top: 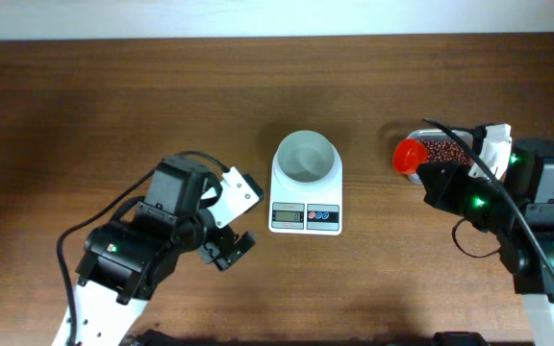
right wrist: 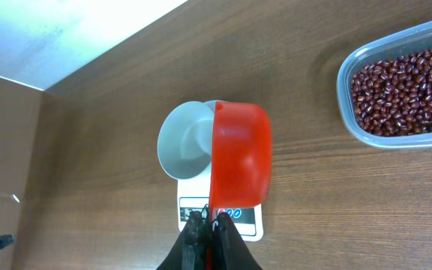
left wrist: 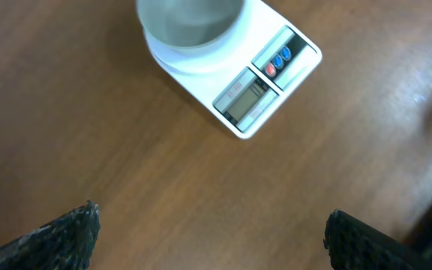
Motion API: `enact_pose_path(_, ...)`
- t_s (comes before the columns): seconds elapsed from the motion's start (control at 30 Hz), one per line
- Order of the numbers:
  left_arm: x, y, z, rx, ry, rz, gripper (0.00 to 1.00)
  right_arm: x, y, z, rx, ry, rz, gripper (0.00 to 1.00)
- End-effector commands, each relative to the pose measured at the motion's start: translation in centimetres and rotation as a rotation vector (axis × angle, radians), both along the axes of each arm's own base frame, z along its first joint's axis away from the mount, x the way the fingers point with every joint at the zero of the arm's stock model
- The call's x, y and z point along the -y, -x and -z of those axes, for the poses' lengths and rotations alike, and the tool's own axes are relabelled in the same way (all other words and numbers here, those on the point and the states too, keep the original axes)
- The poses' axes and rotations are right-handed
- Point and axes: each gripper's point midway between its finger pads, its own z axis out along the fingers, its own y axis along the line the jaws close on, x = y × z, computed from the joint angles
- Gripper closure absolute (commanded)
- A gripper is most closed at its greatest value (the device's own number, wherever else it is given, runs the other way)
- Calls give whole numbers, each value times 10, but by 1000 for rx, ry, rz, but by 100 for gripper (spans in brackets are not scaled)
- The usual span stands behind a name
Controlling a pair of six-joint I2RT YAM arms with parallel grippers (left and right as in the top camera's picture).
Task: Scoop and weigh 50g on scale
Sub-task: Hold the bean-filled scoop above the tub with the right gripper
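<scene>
- We saw a dark wood-grain worktop (top: pixel 85 106), with a pale wall (top: pixel 258 17) along its far edge.
- The white scale (top: pixel 306 207) sat mid-worktop, its round bowl (top: pixel 306 157) empty.
- The small red-brown beans (top: pixel 442 150) lay in a clear tub (right wrist: pixel 347 97) near the right edge.
- Our right gripper (right wrist: pixel 207 225) was clenched on the orange-red scoop (top: pixel 411 155); the left gripper (left wrist: pixel 212 229) hung released.

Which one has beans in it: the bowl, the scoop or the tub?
The clear plastic tub: it holds red-brown beans, while the round white bowl and orange-red plastic scoop look empty.
</scene>
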Motion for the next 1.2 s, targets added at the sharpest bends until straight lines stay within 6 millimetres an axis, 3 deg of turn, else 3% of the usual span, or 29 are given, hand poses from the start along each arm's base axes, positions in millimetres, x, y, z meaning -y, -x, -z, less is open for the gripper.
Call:
enact_pose_path(0.0, 4, 5, -6, -7, 57, 92, 1, 0, 1, -11, 28, -12, 0, 96)
enact_pose_path(0.13, -6, -3, -4, -16, 55, 43, 1, 0, 1, -11, 27, -12, 0, 96)
enact_pose_path(0.57, -3, -3, -1, -37, 68, 53, 1, 0, 1, -11, 27, -12, 0, 96)
enact_pose_path(0.9, -2, -5, 15, -94, 53, 50, 1, 0, 1, -11, 27, -12, 0, 96)
enact_pose_path(1.17, 3, -3, 13, -100, 81, 67, 1, 0, 1, -11, 27, -12, 0, 96)
